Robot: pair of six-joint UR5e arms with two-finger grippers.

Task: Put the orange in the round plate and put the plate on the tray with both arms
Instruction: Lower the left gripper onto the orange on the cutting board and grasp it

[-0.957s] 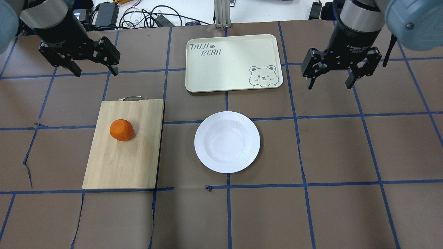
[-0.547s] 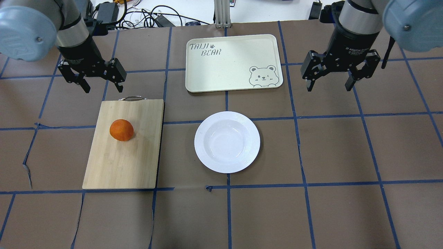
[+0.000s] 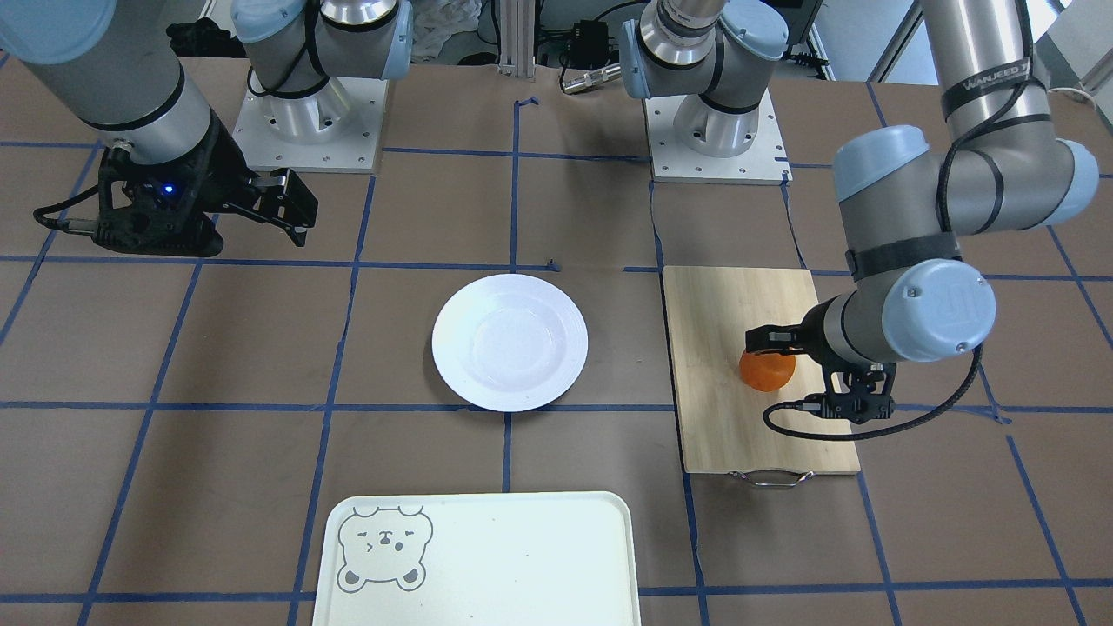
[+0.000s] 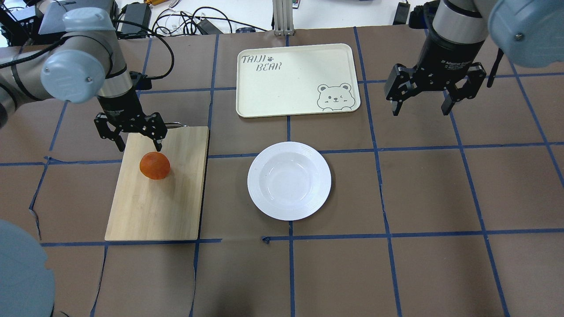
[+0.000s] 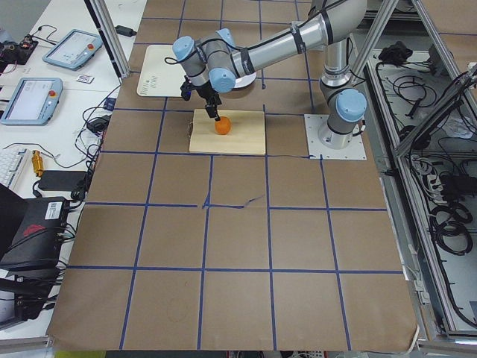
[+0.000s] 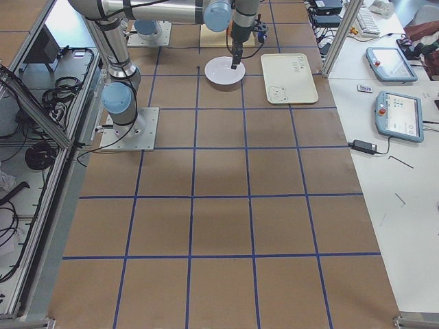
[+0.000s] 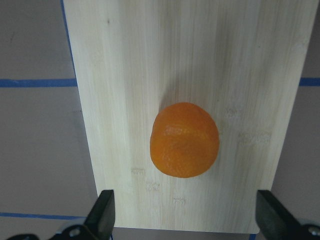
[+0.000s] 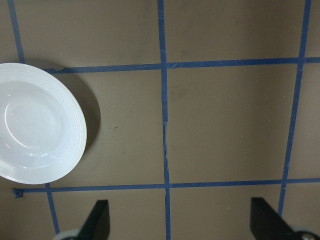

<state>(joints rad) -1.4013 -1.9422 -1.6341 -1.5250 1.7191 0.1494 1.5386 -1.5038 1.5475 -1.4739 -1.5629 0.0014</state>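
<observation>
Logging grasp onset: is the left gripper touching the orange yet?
Apart. In the left wrist view the left gripper is open, its fingertips clear of the orange, bare cutting board between.

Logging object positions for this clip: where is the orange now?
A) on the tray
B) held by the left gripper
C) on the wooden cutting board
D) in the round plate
C: the orange rests on the wooden cutting board, with the open left gripper not touching it.
</observation>
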